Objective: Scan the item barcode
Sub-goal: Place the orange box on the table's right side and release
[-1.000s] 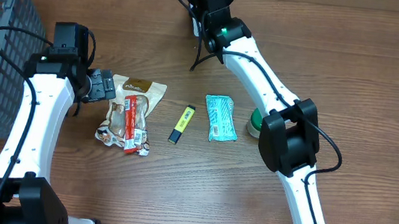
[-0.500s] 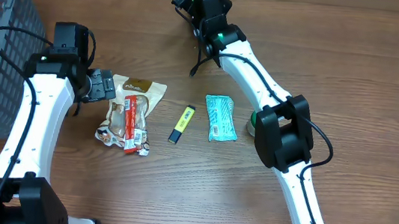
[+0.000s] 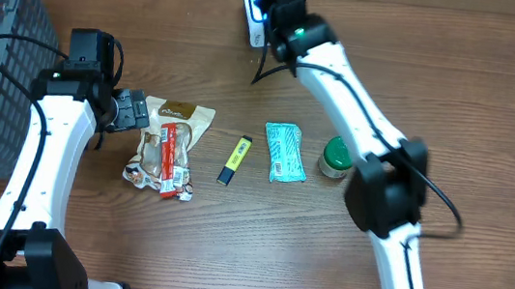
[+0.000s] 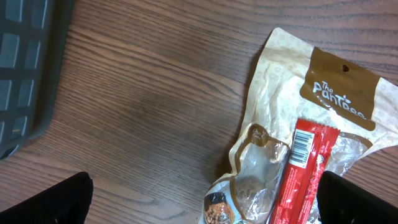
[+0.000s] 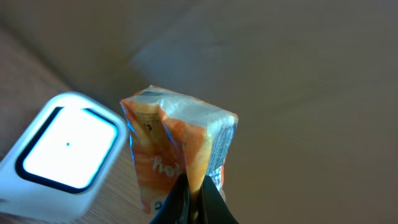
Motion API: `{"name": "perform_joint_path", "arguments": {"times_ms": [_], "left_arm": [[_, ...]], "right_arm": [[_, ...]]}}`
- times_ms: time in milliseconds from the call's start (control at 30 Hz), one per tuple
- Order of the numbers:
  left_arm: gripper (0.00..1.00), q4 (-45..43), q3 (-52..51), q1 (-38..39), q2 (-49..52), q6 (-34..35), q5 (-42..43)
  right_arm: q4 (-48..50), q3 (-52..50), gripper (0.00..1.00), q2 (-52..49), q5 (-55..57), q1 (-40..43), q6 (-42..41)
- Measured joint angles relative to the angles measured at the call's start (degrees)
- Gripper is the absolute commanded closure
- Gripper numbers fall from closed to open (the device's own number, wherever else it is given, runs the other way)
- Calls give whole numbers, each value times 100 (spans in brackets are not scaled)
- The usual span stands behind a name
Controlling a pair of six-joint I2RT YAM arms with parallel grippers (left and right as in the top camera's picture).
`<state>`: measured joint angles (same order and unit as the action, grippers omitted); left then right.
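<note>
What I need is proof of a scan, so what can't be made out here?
Barcode on the pouch: none shows on the face seen in the right wrist view; overhead, the pouch is out of frame past the top edge.
The scanner: cut by the left edge in the right wrist view, partly behind the arm overhead.
The snack bag: cut by the right and bottom edges in the left wrist view.

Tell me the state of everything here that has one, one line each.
Left gripper, open, empty.
Right gripper, shut on orange packet.
Scanner, window lit.
Jar, upright, lid on.
Snack bag, lying flat, red bar on it.
Highlighter, lying flat.
</note>
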<state>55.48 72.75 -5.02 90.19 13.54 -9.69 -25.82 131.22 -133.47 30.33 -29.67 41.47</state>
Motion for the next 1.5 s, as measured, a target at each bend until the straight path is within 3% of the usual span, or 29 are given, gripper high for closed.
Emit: {"name": "perform_joint_path", "arguments": {"times_ms": [233,400,500,667,767,933,1133,1500], "left_arm": [[0,4,0,0,0,0,-2],[0,4,0,0,0,0,0],[0,4,0,0,0,0,-2],[0,0,0,0,0,0,-2],[0,0,0,0,0,0,-2],[0,2,0,0,0,0,-2],[0,-2,0,0,0,0,-2],[0,2,0,0,0,0,-2]], "right_arm": [[-1508,4,96,2006,151,138,-1469],[-2874,74,96,3069,-28,855,-2970],[-3689,87,96,3307,-328,1495,-3659],[-6096,20,90,3202,-1174,2524,-4767],[-6850,-415,89,3077,-1453,2933,-5191],[-6623,-1823,82,2999,-1668,3346,-5523],[-5346,-3510,67,2955,-1770,3379,-5582],[-4975,-3877,57,2938,-2288,3379,-5624]]}}
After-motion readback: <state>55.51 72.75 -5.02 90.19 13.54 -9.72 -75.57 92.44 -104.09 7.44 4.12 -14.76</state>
